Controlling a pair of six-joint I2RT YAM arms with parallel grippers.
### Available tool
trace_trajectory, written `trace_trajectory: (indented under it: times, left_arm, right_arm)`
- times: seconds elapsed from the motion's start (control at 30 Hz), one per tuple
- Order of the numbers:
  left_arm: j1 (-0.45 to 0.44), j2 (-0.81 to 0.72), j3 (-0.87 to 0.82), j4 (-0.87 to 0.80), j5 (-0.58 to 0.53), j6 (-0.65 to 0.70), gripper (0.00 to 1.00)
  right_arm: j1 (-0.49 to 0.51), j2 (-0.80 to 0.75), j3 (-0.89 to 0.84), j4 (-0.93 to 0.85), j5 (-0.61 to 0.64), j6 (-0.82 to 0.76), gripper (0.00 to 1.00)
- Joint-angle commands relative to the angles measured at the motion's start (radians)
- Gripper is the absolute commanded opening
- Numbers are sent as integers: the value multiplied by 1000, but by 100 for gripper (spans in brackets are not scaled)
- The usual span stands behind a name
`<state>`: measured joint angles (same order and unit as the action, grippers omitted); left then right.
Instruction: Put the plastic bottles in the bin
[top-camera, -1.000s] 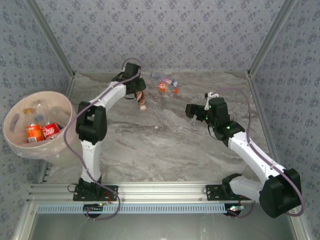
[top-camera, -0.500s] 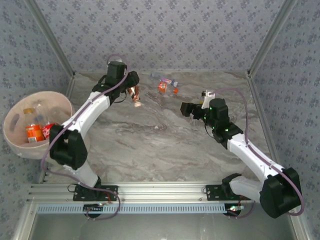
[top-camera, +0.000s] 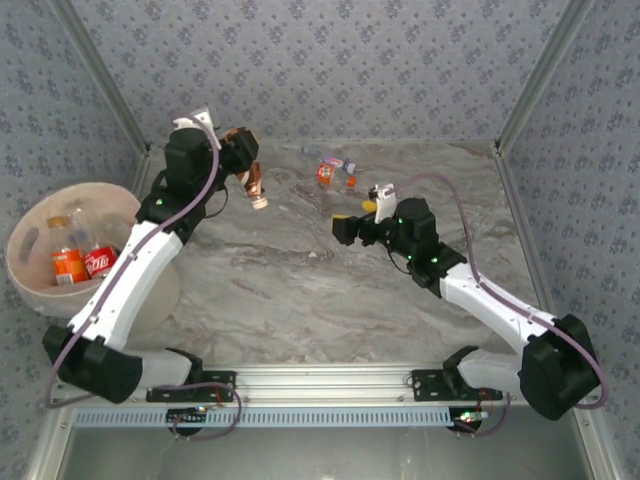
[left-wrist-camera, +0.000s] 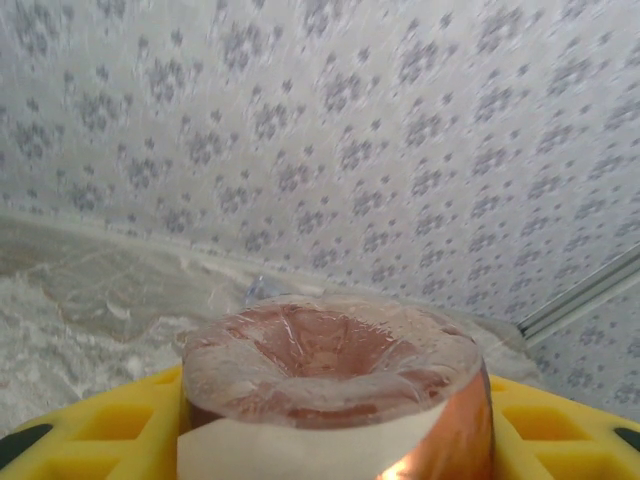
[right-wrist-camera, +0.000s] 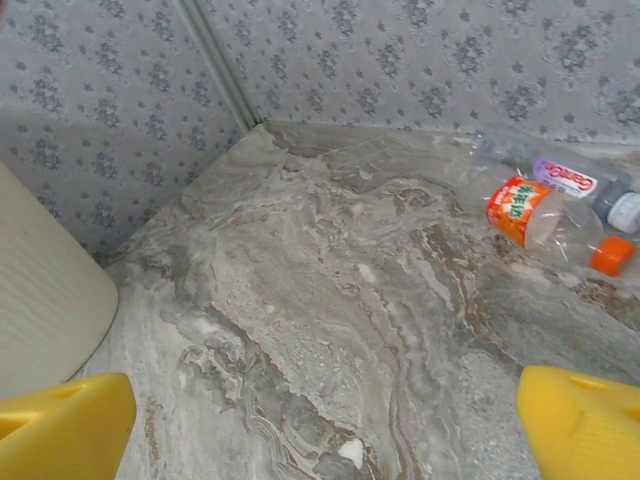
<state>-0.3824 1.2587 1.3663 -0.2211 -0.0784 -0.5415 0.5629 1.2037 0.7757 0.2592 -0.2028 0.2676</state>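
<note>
**Transport leg: brown-label bottle on its way to the bin**

Mid-carry on the left side. Left end effector (top-camera: 244, 163) clamped narrow on the brown-label bottle (top-camera: 254, 186). Cap end hanging down, lifted clear of the table (top-camera: 300, 300), near the back-left corner. From the left wrist: bottle base wedged between the yellow pads (left-wrist-camera: 90, 430). Not yet over the bin (top-camera: 110, 200), just right of its rim. Already binned: an orange bottle (top-camera: 67, 266) and a red-label bottle (top-camera: 101, 260).

Right end effector (top-camera: 347, 227) spread wide, holding nothing. Aimed at the back of the table: an orange-capped bottle (right-wrist-camera: 540, 218), with a pink-label bottle (right-wrist-camera: 572, 182) just behind it.

Next, as a judgement:
- **Left:** swing further left until above the bin mouth, then release. An early drop is likely to clip the rim.
- **Right:** advance, straddle the orange-capped bottle, close.

Versus a second back:
- **Left arm:** swung from mid-back of the table toward the bin, same grip, bottle carried along.
- **Right arm:** reached further left toward the back pair, spread just as wide.
</note>
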Motion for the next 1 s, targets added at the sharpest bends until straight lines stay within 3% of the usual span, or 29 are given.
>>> trace_trajectory:
  times: [0.0, 0.23, 0.43, 0.67, 0.97]
  left_arm:
    - [-6, -98, 3, 3, -47, 78, 52]
    - [-6, -222, 53, -113, -259, 210, 52]
    - [14, -255, 100, -178, -562, 352, 52]
    - [125, -231, 158, -280, -755, 418, 52]
    - [417, -257, 140, -423, -805, 425, 52]
  right_arm:
    - [14, 21, 50, 47, -12, -34, 100]
    - [20, 67, 63, 77, 7, -28, 100]
    - [24, 110, 81, 105, -3, -25, 100]
    - [30, 168, 123, 121, -24, -19, 100]
    - [33, 226, 187, 112, -57, -19, 100]
